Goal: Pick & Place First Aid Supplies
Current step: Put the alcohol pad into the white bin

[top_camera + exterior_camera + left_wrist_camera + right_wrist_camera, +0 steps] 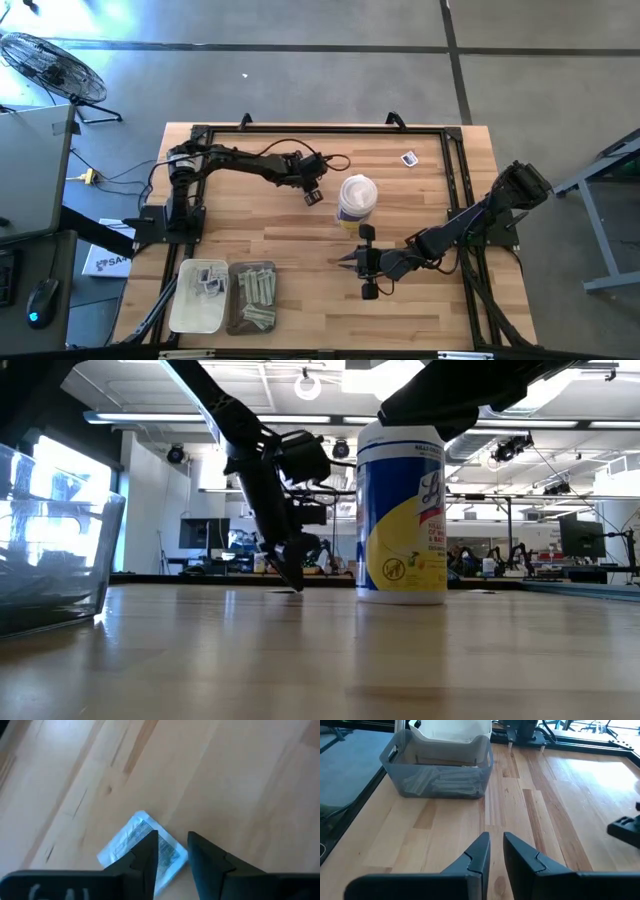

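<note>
A square white packet with blue print point(131, 839) lies flat on the wooden table point(300, 240). My left gripper point(172, 837) is down at the table point(290, 582), just left of the canister point(357, 198). It is open by a narrow gap, with one finger over the packet's corner. A second square packet point(408, 158) lies flat near the far right. My right gripper point(343, 262) hovers in front of the canister, slightly open point(495, 839), with nothing between its fingers. My left gripper comes at the packet slanting down from the table's left. One finger point(146, 851) covers the packet's near corner point(167, 851), which reaches into the gap. I cannot tell whether a finger touches it. The packet lies flat on the table.
The white-lidded canister point(402, 510) stands upright mid-table, close to both grippers. At the near left a white bin point(195, 318) holds square packets and a grey bin point(440, 775) beside it holds narrow strips. A black frame point(455, 180) edges the table.
</note>
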`<state>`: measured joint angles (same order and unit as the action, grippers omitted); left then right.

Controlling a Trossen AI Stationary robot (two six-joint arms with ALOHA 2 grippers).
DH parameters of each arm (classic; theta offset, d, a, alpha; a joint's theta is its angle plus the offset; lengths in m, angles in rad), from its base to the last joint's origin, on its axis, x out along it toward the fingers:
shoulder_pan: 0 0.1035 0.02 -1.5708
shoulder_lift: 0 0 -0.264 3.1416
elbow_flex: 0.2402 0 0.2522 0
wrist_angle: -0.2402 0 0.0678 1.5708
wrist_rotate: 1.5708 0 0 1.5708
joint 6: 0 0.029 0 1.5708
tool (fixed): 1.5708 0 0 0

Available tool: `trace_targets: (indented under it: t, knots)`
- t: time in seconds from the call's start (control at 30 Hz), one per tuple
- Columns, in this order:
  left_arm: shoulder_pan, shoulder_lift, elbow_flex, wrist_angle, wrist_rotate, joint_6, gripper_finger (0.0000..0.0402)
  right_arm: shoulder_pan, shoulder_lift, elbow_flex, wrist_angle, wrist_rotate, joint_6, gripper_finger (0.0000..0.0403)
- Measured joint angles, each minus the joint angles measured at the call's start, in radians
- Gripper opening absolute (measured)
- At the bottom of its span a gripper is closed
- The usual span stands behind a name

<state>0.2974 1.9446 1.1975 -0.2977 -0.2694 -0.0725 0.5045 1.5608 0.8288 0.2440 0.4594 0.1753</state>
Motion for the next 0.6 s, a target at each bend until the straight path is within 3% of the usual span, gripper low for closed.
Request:
trace_targets:
  t: [0.3, 0.6]
  knots:
    - [-0.001, -0.032, 0.002, -0.044, 0.028, 0.024, 0.0155, 0.000, 0.000, 0.000, -0.006, -0.002, 0.005, 0.0047]
    - [0.004, -0.037, -0.094, 0.048, 0.048, 0.077, 0.0160, 0.000, 0.000, 0.000, -0.007, -0.002, 0.006, 0.0048]
